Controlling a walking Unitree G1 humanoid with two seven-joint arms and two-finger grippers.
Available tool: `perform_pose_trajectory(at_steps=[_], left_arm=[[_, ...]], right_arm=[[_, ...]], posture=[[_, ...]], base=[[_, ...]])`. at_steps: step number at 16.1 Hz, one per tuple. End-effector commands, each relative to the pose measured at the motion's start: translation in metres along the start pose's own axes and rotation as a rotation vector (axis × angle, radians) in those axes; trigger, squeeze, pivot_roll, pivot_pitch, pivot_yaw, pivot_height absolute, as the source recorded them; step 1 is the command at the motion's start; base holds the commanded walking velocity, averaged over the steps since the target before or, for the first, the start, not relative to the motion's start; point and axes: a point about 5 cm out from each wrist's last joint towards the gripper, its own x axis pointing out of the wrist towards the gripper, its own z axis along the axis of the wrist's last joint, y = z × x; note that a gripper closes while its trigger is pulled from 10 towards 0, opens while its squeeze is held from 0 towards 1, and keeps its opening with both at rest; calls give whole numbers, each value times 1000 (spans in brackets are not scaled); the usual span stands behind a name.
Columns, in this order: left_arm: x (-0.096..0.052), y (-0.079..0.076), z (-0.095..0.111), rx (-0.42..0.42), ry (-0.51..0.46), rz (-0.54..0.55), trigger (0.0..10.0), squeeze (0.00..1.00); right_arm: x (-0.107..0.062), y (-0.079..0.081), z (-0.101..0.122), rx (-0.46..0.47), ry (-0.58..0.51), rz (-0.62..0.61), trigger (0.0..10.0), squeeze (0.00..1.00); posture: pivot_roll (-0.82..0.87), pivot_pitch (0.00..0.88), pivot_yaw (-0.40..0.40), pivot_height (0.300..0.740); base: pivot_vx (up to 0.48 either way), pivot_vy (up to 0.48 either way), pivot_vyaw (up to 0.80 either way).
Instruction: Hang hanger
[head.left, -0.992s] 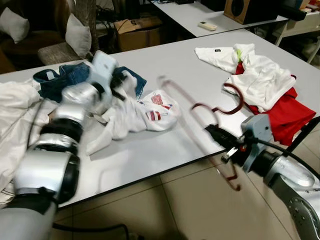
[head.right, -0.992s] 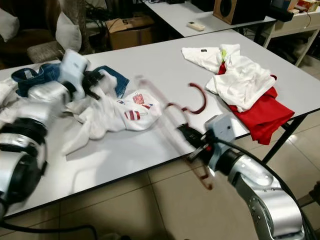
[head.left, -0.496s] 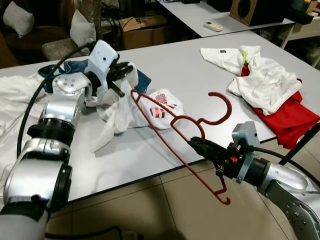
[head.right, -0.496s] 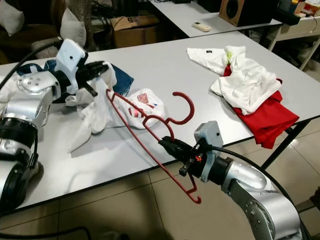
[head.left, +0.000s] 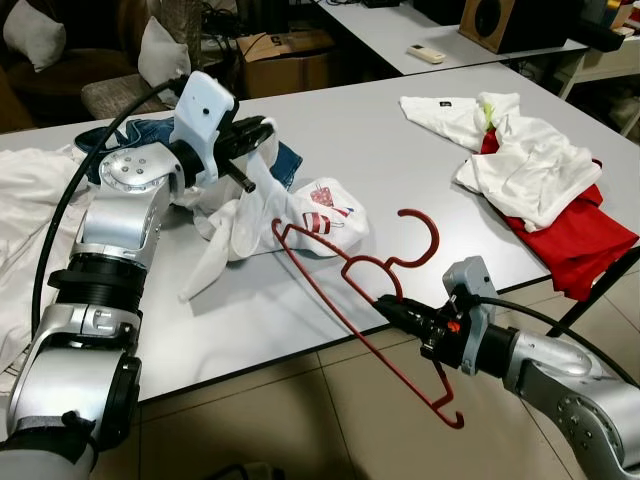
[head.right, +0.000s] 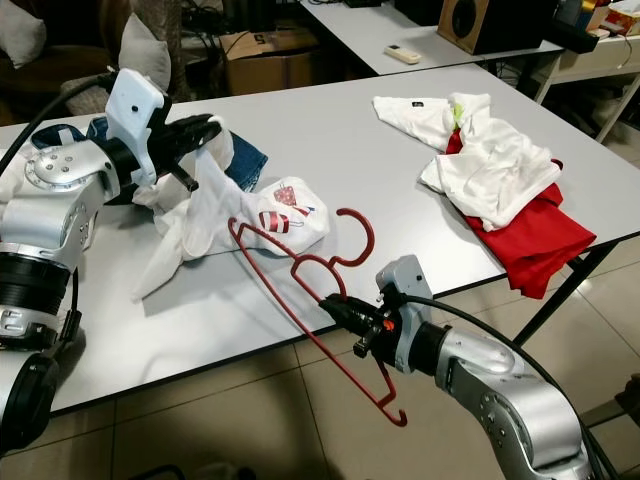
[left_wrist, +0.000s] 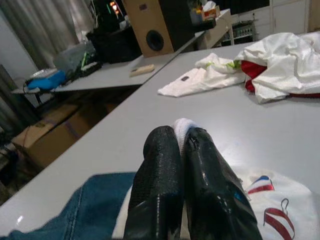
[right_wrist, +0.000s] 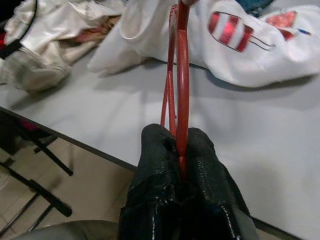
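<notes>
A red plastic hanger (head.left: 352, 284) is held in the air over the table's front edge, its hook (head.left: 420, 238) up and to the right. My right gripper (head.left: 392, 310) is shut on the hanger below its hook. The hanger's far tip (head.left: 277, 232) lies against a white shirt with a red and blue print (head.left: 318, 212). My left gripper (head.left: 258, 130) is shut on a fold of that white shirt (left_wrist: 182, 129) and lifts it off the grey table (head.left: 340, 130).
Blue jeans (head.left: 140, 140) and a white garment (head.left: 30, 210) lie at the table's left. White and red clothes (head.left: 540, 180) are heaped at its right. Behind stand a second table with a remote (head.left: 426, 53), a speaker (head.left: 500, 20), a cardboard box (head.left: 275, 55) and cushioned chairs.
The right gripper has drawn the hanger lower and nearer, its far end dropping from beside the left gripper to the shirt's print. The left gripper has stayed shut on the lifted shirt.
</notes>
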Motion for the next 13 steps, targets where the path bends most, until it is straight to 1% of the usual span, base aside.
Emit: perform_pose_trajectory(at_steps=[1,3,4,5,8,10,13], left_arm=[[-2,-1,-2,17,20,18,0,0],[-1,0,-11,75,81,81,0,0],[1,0,-17,113,110,111,0,0],[1,0,-19,126,122,118,0,0],[7,0,-20,126,128,160,0,0],[10,-4,-19,127,127,155,0,0],[11,-7,-26,126,140,164,0,0]], right_arm=[[-2,2,10,-19,-32,22,10000,0],[-7,0,11,-38,-22,15,10000,0],[-13,-2,12,-50,-15,0,10000,0],[-15,-3,13,-56,-11,-4,10000,0],[-25,2,16,-71,-7,25,10000,0],[-26,8,18,-61,-26,75,10000,0],[-24,14,18,-59,-22,122,10000,0]], posture=[[-125,0,14,740],[-127,0,19,740],[-139,0,29,740],[-142,0,32,740],[-155,0,40,740],[-155,0,37,740],[-145,0,27,740]], base=[[0,0,0],[0,0,0],[0,0,0],[0,0,0],[0,0,0],[0,0,0],[0,0,0]])
